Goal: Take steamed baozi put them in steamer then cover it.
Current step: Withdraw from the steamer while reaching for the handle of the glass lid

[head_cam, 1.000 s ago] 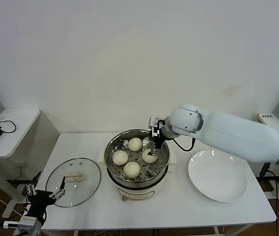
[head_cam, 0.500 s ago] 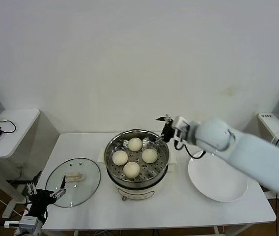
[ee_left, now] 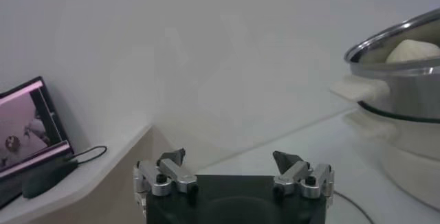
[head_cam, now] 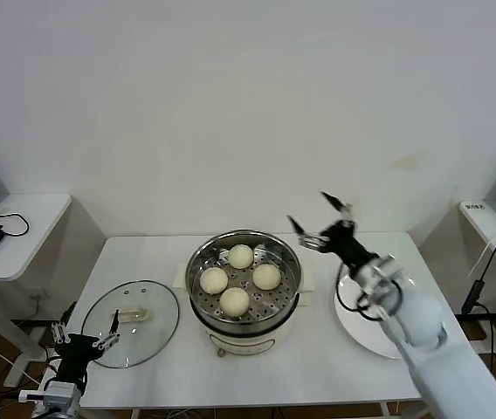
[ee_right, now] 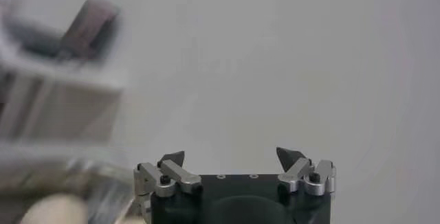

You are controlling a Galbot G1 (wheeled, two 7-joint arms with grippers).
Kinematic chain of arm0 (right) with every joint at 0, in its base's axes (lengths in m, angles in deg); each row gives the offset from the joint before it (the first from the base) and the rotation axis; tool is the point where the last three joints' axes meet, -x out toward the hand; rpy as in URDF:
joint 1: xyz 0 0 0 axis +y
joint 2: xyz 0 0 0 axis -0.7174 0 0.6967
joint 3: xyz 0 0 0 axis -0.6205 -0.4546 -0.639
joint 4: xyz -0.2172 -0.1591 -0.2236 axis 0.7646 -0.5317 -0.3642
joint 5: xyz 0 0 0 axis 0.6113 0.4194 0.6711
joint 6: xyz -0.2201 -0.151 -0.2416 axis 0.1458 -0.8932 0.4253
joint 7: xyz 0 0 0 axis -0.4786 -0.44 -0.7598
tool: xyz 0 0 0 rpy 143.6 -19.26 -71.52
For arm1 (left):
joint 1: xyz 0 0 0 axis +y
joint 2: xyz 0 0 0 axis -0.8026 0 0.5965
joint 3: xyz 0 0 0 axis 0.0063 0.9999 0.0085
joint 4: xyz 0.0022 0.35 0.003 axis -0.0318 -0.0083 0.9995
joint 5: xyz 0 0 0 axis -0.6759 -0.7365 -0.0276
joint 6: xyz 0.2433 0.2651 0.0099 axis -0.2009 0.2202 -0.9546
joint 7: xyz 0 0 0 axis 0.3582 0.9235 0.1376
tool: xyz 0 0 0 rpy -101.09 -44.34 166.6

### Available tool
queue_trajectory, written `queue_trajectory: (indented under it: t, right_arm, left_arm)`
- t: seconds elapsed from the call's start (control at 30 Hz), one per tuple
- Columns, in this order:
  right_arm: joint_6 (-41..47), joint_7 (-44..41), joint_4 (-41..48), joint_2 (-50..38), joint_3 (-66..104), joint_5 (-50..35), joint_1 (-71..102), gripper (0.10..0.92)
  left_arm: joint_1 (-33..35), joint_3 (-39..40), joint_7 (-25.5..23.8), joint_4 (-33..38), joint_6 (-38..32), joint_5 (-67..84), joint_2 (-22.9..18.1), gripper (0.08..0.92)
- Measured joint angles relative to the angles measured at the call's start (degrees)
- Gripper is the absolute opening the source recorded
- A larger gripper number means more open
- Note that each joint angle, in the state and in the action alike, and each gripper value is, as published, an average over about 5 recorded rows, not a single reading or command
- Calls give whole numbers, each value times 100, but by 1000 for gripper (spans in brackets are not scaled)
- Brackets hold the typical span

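I see four buns (head_cam: 241, 256) in the steamer (head_cam: 244, 297) at frame centre, the lid (head_cam: 130, 323) lower left. My right gripper (head_cam: 320, 222) hangs right of centre, jaws apart and empty; my left gripper (head_cam: 84, 336) sits lower left, jaws apart.

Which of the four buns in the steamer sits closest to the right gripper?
The bun on the steamer's right side, nearest the plate. The open right gripper hangs above and to its right; the other three lie farther left.

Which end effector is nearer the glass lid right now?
Left. The left end effector hangs open at the near edge of the glass lid. The right end effector is open, raised beyond the steamer, above the plate's far edge.
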Motion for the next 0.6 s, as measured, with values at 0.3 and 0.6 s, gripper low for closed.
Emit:
queue_trajectory:
  t: [0.3,0.6]
  right_arm:
    - [-571,-72,-408,1137,2112,124,1936,823]
    - [-744,-174,-661,1710,2830,206,2713,823]
  left_arm:
    - [42,-65,396,-269,-502,-2504,168,823]
    - [26,96,538,-573,-793,-5312,299,823]
